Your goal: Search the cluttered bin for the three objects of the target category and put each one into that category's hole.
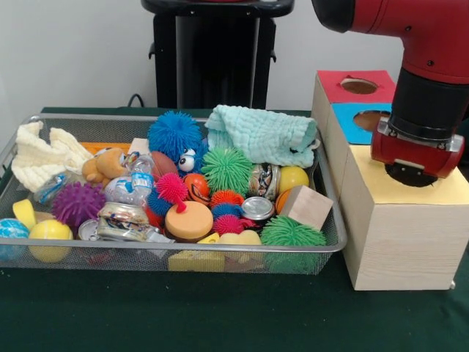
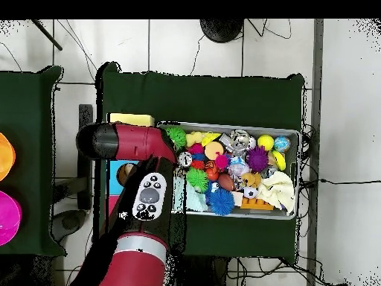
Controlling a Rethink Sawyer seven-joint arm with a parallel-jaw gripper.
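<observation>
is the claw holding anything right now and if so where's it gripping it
It cannot be told. The arm's end hangs over the yellow top of the wooden box, beside the bin, and neither view shows anything in its grasp.

The arm was glossy red with rounded housings and a black cylindrical section. A red collar edged in silver closed its lower end. From overhead, a grey oval control panel carried dark buttons.

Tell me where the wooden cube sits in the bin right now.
In the front view, the wooden cube lies near the wire bin's right end, just below the yellow ball and above the green spiky ball.
</observation>
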